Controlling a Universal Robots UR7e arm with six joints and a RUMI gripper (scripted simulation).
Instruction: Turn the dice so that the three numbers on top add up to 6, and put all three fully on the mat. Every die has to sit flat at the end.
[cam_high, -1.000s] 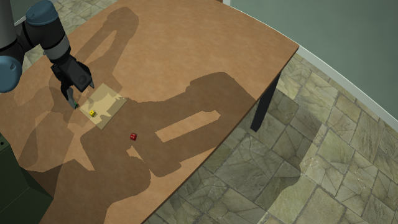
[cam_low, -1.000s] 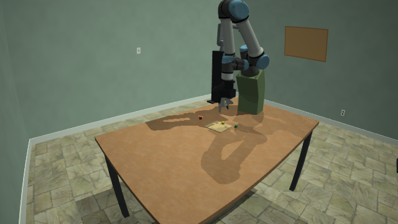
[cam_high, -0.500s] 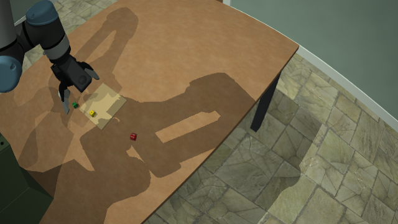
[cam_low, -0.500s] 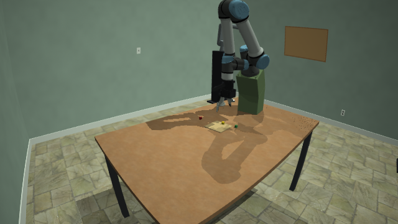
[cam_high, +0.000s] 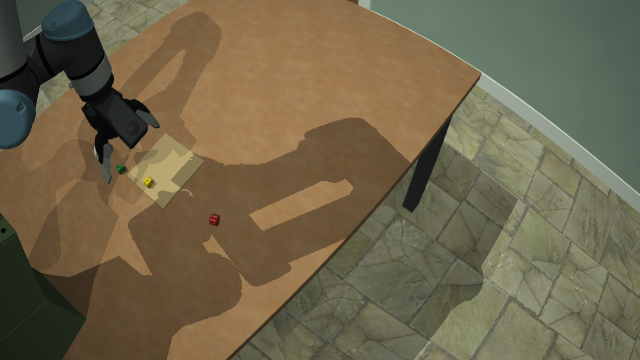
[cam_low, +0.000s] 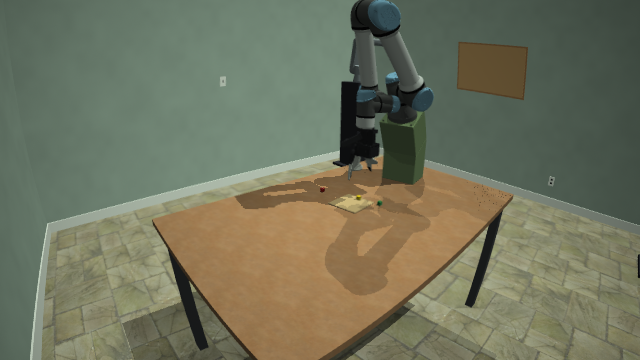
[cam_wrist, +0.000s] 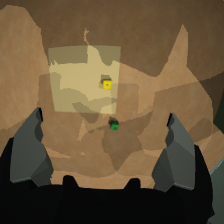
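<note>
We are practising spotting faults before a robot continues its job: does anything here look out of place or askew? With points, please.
Two dice lie off the mat (cam_high: 170, 150) (cam_low: 352, 205) (cam_wrist: 75, 85): green (cam_high: 120, 169) (cam_low: 379, 203) (cam_wrist: 114, 125) beside it, red (cam_high: 214, 220) (cam_low: 322, 189) farther away. Nothing looks spilled or damaged.

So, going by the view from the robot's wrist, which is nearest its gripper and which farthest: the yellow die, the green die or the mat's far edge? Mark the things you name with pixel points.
1. Green die (cam_high: 120, 169) (cam_low: 379, 203) (cam_wrist: 114, 125): off the mat, on its near side.
2. Yellow die (cam_high: 148, 182) (cam_low: 358, 197) (cam_wrist: 107, 84): on the mat.
3. The mat's far edge (cam_wrist: 85, 47): beyond both dice.
</note>
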